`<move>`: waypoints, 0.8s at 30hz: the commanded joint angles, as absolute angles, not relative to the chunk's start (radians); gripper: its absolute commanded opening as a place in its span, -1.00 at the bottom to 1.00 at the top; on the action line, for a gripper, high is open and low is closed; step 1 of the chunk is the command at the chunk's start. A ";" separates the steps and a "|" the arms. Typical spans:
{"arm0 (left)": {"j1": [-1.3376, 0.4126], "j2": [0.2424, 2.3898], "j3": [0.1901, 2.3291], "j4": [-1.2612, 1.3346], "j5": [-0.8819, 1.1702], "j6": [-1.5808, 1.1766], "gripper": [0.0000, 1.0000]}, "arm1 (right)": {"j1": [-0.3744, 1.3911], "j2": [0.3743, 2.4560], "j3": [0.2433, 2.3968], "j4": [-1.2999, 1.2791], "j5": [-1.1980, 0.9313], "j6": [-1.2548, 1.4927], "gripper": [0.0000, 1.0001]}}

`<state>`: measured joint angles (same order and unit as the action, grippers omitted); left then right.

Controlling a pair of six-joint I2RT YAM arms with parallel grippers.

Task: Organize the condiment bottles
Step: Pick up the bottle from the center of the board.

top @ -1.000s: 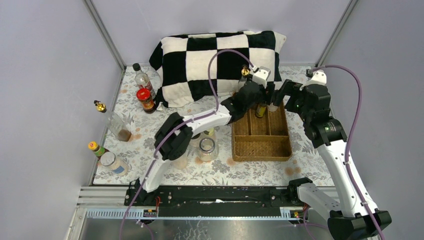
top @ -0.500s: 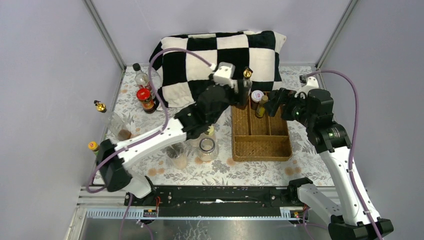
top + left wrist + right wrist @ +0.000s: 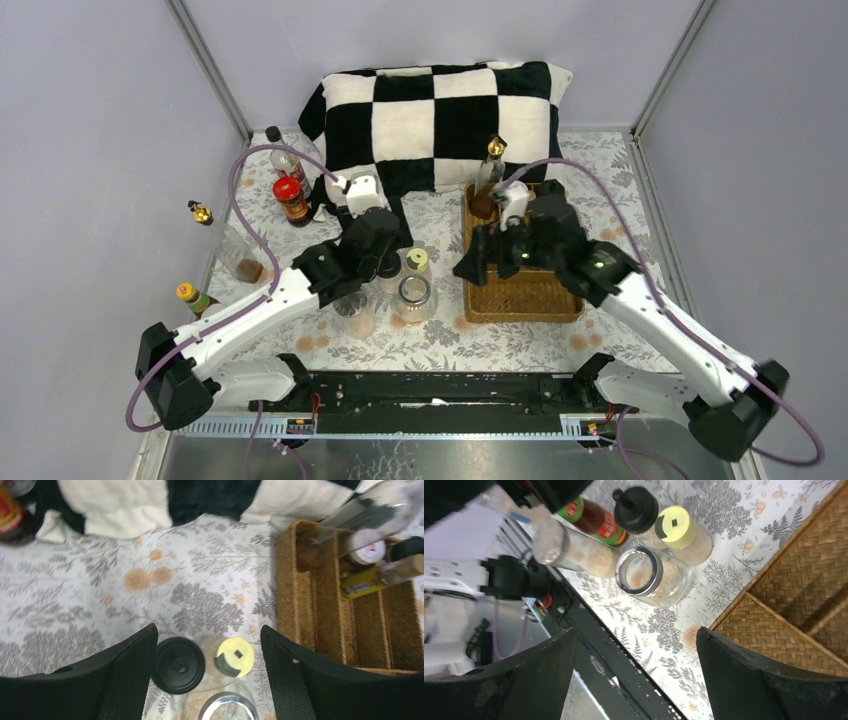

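I am holding my left claw [image 3: 207, 640] open and empty over the black-capped bottle [image 3: 178, 665] and yellow-capped jar [image 3: 234, 656], just beside the wicker tray [image 3: 285, 595]. My right claw [image 3: 639, 635] is hanging open, facing the silver-rimmed jar [image 3: 644, 575].

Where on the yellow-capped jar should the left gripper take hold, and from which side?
Probably by the cap, from straight above. The yellow-capped jar stands upright, with the black-capped bottle close on one side and the silver-rimmed jar just beside it. Its body is crowded and only its top is free. The left gripper hangs open above both caps.
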<state>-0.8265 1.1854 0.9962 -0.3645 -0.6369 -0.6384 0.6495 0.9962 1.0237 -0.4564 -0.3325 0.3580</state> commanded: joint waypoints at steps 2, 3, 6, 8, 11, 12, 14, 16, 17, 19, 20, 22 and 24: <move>-0.831 1.156 0.959 -0.540 -0.782 -0.850 0.63 | 0.792 1.161 0.974 -0.293 -0.146 0.284 0.85; -0.830 1.157 0.965 -0.562 -0.788 -0.862 0.64 | 0.809 1.193 0.970 -0.266 -0.099 0.273 0.84; -0.831 1.162 0.969 -0.598 -0.790 -0.889 0.65 | 0.836 1.280 0.962 -0.176 -0.009 0.255 0.85; -0.831 1.166 0.969 -0.616 -0.796 -0.906 0.66 | 0.848 1.338 0.979 -0.141 0.061 0.243 0.88; -0.831 1.162 0.960 -0.616 -0.803 -0.909 0.67 | 0.857 1.424 1.010 -0.080 0.100 0.226 0.91; -0.831 1.159 0.958 -0.616 -0.806 -0.910 0.67 | 0.859 1.446 1.020 -0.059 0.100 0.222 0.91; -0.831 1.148 0.952 -0.616 -0.808 -0.912 0.68 | 0.865 1.485 1.042 -0.024 0.111 0.215 0.91; -0.831 1.137 0.946 -0.610 -0.808 -0.910 0.68 | 0.869 1.527 1.075 -0.010 0.111 0.211 0.91; -0.830 1.133 0.944 -0.610 -0.808 -0.909 0.69 | 0.869 1.552 1.097 -0.009 0.112 0.208 0.90; -0.831 1.128 0.945 -0.612 -0.807 -0.900 0.69 | 0.874 1.602 1.143 -0.012 0.105 0.201 0.89; -0.831 1.125 0.945 -0.611 -0.807 -0.895 0.69 | 0.877 1.622 1.163 -0.014 0.102 0.200 0.88; -0.830 1.119 0.942 -0.611 -0.807 -0.889 0.70 | 0.884 1.655 1.190 -0.015 0.101 0.198 0.87; -0.831 1.110 0.936 -0.611 -0.810 -0.887 0.71 | 0.890 1.687 1.216 -0.023 0.105 0.198 0.84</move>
